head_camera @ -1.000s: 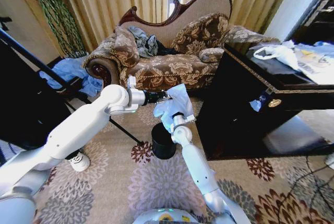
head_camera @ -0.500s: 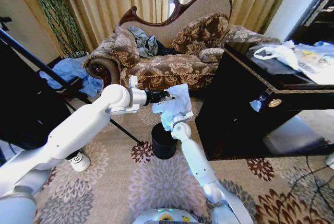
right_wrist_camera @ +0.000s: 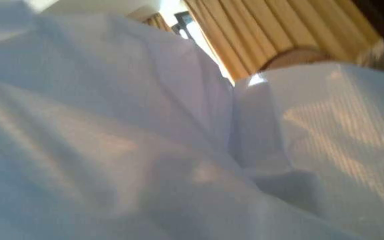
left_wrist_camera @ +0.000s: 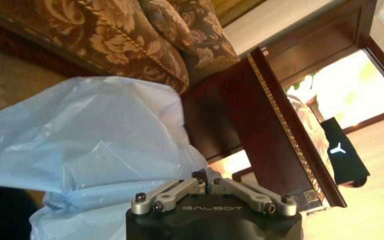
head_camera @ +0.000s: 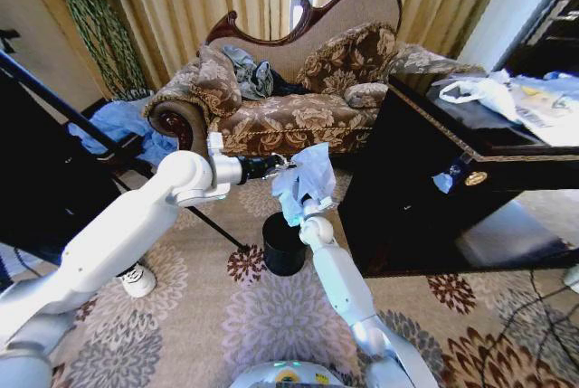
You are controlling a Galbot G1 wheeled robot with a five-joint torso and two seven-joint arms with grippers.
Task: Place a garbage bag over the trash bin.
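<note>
The garbage bag [head_camera: 306,180] is a pale blue-white crumpled bundle held up in the air above the small black trash bin [head_camera: 283,243], which stands on the carpet. My left gripper [head_camera: 274,166] reaches in from the left and is shut on the bag's upper edge. The left wrist view has its fingers [left_wrist_camera: 199,179] pinched on the plastic of the garbage bag [left_wrist_camera: 98,150]. My right gripper [head_camera: 303,210] holds the bag's lower bunch from below, just above the bin. The garbage bag [right_wrist_camera: 178,140] covers the right wrist view.
A patterned sofa [head_camera: 298,108] stands behind the bin. A dark wooden table [head_camera: 452,180] with white bags on top is close on the right. A black stand leg [head_camera: 181,198] crosses the carpet at left, with a blue cloth heap [head_camera: 118,126] behind it.
The right gripper has turned and shifted slightly sideways with the bag over the bin. The left arm has drawn back a little to the left while staying at the bag's edge.
</note>
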